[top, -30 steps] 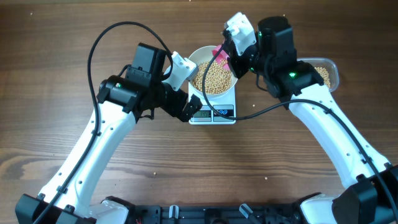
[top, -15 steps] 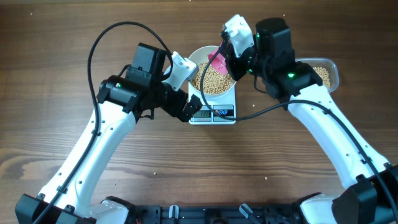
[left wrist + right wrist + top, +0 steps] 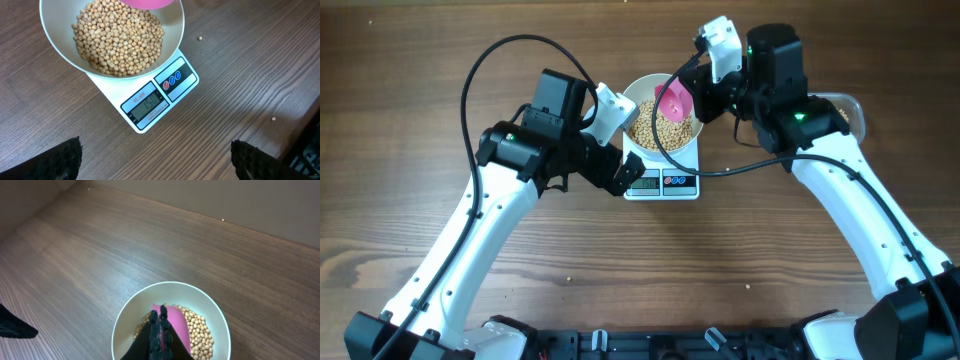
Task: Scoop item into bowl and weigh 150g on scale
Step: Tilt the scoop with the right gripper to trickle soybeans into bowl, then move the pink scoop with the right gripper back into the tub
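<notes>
Your right gripper [image 3: 159,332] is clamped on the pink scoop [image 3: 675,100], which sits low over the beans [image 3: 120,40] in the bowl [image 3: 52,45], on the scale [image 3: 159,92] near the middle of the table. The display [image 3: 149,103] seems to read 150, so the risk is spoiling that: a scoop pressing on the beans falsifies it, and a careless lift flicks some out. Your left gripper [image 3: 620,178], jaws wide and empty, hangs by the scale's front-left corner; one nudge shifts it

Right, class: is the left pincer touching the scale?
Apart. The left wrist view shows bare table between the scale and the open left pincer, which sits short of it.
</notes>
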